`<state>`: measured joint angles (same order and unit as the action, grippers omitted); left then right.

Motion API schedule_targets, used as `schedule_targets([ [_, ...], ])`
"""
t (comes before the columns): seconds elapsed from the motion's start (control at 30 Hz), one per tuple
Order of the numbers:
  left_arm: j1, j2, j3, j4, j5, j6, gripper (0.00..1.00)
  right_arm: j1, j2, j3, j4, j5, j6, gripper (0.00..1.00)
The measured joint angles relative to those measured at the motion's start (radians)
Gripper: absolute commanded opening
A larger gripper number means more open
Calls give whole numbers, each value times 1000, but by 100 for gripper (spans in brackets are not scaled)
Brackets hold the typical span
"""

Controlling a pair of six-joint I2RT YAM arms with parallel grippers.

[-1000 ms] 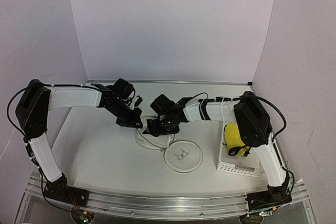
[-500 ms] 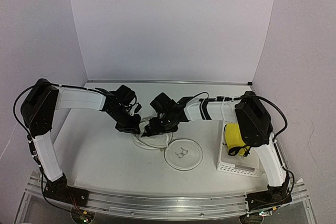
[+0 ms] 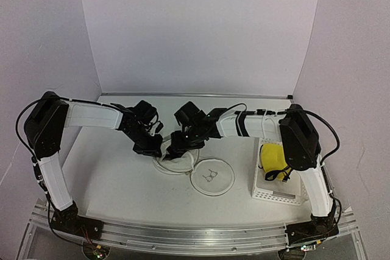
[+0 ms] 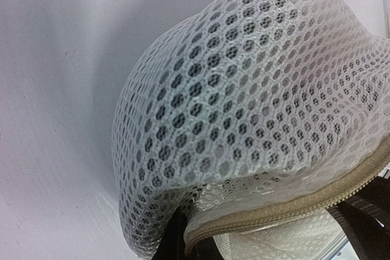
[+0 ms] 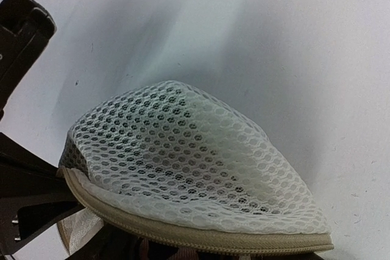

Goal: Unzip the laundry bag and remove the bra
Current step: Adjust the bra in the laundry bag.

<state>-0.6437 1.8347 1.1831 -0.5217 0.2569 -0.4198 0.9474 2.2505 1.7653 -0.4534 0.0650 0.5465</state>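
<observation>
The laundry bag lies mid-table; its round face (image 3: 211, 178) with the black bra outline lies flat, and its other mesh half is bunched by the grippers. My left gripper (image 3: 157, 148) is shut on the bag's zip edge; in the left wrist view the mesh dome (image 4: 256, 101) fills the frame and the beige zip tape (image 4: 286, 208) runs between my black fingers (image 4: 167, 242). My right gripper (image 3: 173, 151) reaches for the same half from the right, under the mesh (image 5: 183, 156) and zip tape (image 5: 201, 238), its fingers mostly hidden. No bra shows inside the bag.
A white perforated basket (image 3: 258, 172) stands at the right, holding a yellow item (image 3: 271, 156) with a black strap. The left gripper's body shows in the right wrist view (image 5: 24, 28). White walls close in the back and sides.
My right gripper has moved a little left and toward the back with the bag's edge. The round face has stayed in about the same place. My left gripper moved down slightly early on.
</observation>
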Motion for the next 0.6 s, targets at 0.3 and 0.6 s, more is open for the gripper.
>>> schedule_targets([
  [0.3, 0, 0, 0, 0, 0, 1, 0, 5, 3, 11, 2, 11, -1, 66],
  [0.6, 0, 0, 0, 0, 0, 2, 0, 4, 51, 10, 10, 14, 0, 66],
])
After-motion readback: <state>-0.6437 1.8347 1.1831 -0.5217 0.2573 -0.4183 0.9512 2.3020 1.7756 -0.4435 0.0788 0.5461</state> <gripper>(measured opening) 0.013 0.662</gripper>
